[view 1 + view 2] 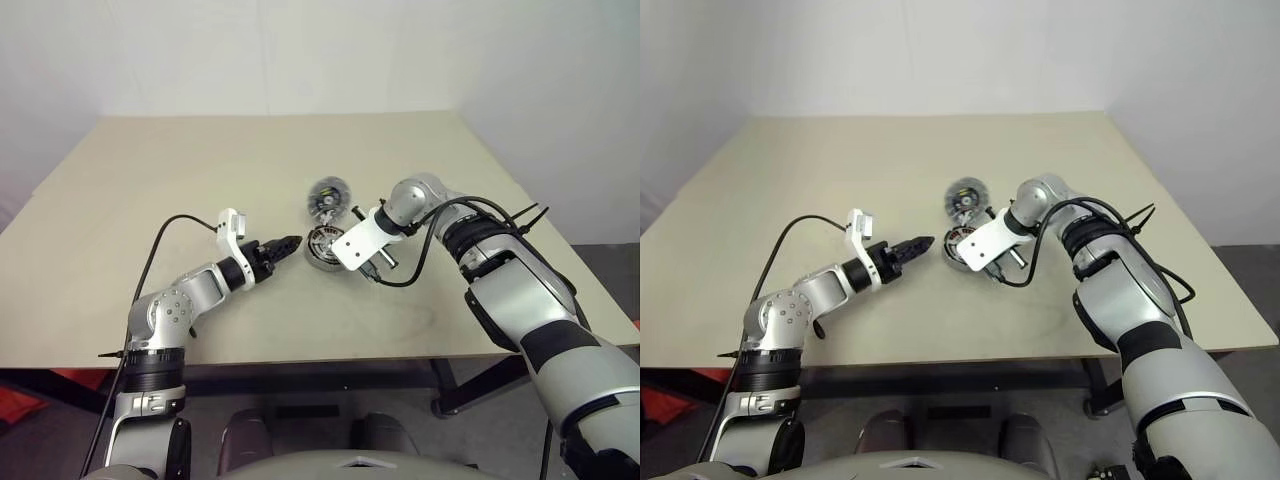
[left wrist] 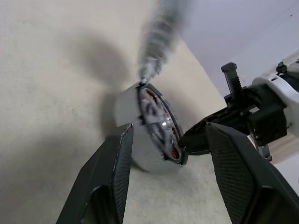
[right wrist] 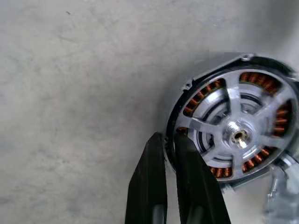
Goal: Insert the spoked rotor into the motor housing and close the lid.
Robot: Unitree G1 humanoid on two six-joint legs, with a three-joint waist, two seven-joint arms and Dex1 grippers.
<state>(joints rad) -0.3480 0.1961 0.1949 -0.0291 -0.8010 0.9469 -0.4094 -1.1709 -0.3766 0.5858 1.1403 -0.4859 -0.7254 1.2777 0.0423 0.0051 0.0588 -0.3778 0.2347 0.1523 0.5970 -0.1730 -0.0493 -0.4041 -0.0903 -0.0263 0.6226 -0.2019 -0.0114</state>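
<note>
The motor housing lies on the table, and the spoked rotor sits inside it, copper windings showing between its silver spokes. The grey lid stands tilted open on the housing's far side. My right gripper points down at the housing's right side and is shut on the housing's black rim, one finger inside it and one outside. My left gripper is open just left of the housing, pointing at it. In the left wrist view the housing shows edge-on between the fingers.
The beige table is bare around the motor. Its near edge runs just below both arms, and a white wall stands behind the far edge. A black cable trails from my left wrist across the table's near left.
</note>
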